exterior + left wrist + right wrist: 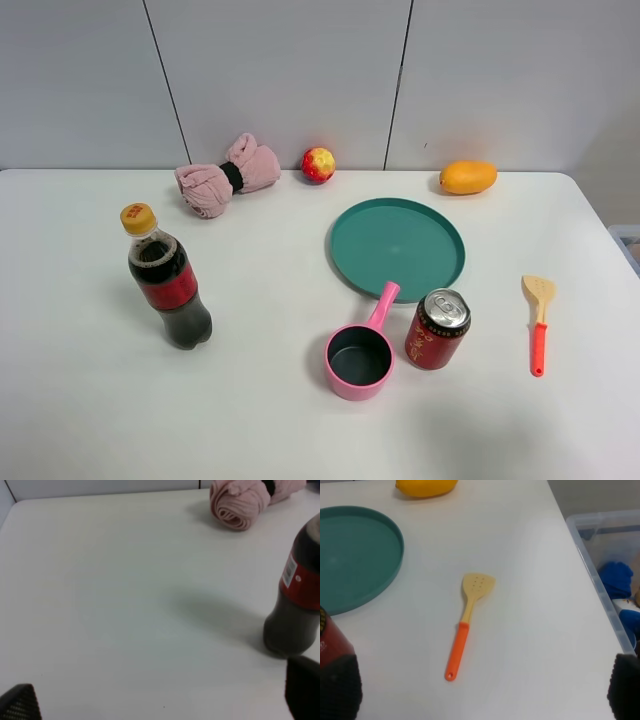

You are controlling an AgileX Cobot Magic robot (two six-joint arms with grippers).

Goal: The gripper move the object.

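The red can with a silver top stands upright on the white table, just right of the pink pot and in front of the green plate. A sliver of it shows in the right wrist view, beside one black fingertip. My right gripper is open and empty, short of the spatula and about in line with it. My left gripper is open and empty over bare table, beside the cola bottle. Neither arm shows in the exterior high view.
A cola bottle with a yellow cap stands at left. A pink pot, green plate, spatula, mango, red-yellow ball and pink towel roll are on the table. A clear bin sits off the right edge.
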